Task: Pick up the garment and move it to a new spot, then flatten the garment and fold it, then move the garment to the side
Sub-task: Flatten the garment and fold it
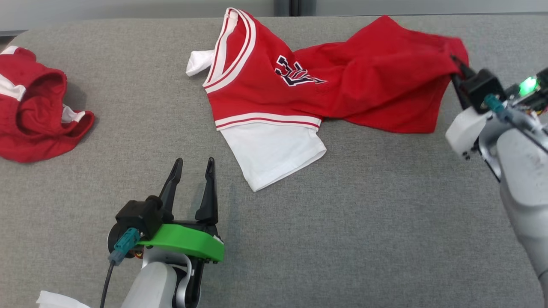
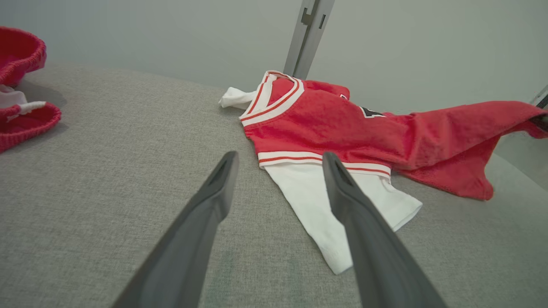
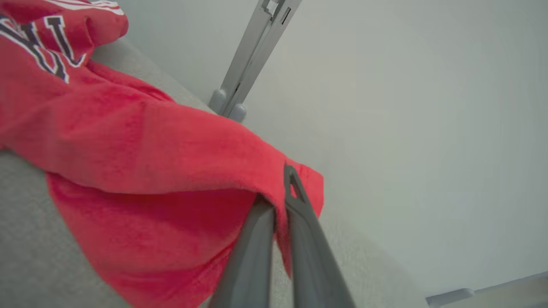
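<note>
The garment (image 1: 342, 81) is a red jersey with white trim, a dark emblem and white sleeves, spread crumpled over the grey surface's far middle. My right gripper (image 1: 457, 68) is shut on its red hem corner at the far right and holds that corner lifted; in the right wrist view the garment (image 3: 141, 162) is pinched between the closed fingers (image 3: 299, 214). My left gripper (image 1: 193, 164) stands open near the front, just left of the white sleeve (image 1: 274, 154), touching nothing. In the left wrist view the garment (image 2: 342, 128) lies beyond the spread fingers (image 2: 220, 179).
A second red and white garment (image 1: 34, 111) lies bunched at the left edge of the grey fabric surface (image 1: 342, 239). A grey upright post (image 2: 306, 34) and a pale wall stand behind. A white scrap (image 1: 60, 300) shows at the bottom left.
</note>
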Robot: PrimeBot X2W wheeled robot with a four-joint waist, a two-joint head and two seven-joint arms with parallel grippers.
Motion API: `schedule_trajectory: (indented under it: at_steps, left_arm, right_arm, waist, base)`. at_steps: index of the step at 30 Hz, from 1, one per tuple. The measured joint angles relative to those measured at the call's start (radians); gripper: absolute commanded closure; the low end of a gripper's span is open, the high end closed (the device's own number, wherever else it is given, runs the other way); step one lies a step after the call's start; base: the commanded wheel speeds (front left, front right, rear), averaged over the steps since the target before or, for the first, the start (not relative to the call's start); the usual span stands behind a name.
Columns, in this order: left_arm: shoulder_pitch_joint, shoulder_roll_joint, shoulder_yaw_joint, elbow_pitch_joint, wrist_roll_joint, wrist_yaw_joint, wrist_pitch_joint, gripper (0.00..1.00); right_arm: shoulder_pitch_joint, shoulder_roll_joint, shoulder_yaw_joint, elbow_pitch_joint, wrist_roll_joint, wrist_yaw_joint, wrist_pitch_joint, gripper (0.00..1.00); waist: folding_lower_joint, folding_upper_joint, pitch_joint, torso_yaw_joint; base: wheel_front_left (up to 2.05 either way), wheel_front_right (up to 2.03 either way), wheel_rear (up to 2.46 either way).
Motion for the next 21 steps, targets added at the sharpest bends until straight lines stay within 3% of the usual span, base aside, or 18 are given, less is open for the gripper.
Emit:
schedule_trajectory:
  at_steps: [5, 11, 20, 21]
  left_arm:
    - [0.005, 0.000, 0.008, 0.000, 0.000, 0.002, 0.000, 0.00]
    - [0.015, 0.000, 0.017, 0.002, 0.008, 0.002, 0.000, 0.00]
    - [0.037, 0.000, 0.014, 0.016, 0.011, 0.000, 0.000, 0.00]
    - [0.040, 0.000, 0.012, 0.018, 0.011, -0.001, 0.000, 0.00]
  right_arm:
    - [0.173, 0.016, 0.016, -0.067, 0.025, 0.000, 0.000, 1.00]
    - [0.369, 0.086, 0.007, -0.179, 0.065, 0.000, 0.000, 1.00]
    - [0.539, 0.132, -0.040, -0.265, 0.055, 0.000, 0.000, 1.00]
    - [0.552, 0.135, -0.059, -0.270, 0.049, 0.000, 0.000, 0.89]
  waist:
    - [0.0000, 0.0000, -0.005, -0.021]
    - [0.0000, 0.0000, -0.016, -0.058]
    - [0.0000, 0.0000, -0.060, -0.092]
    - [0.0000, 0.0000, -0.065, -0.095]
  base:
    - [0.00, 0.00, 0.00]
    - [0.00, 0.00, 0.00]
    - [0.00, 0.00, 0.00]
    - [0.00, 0.00, 0.00]
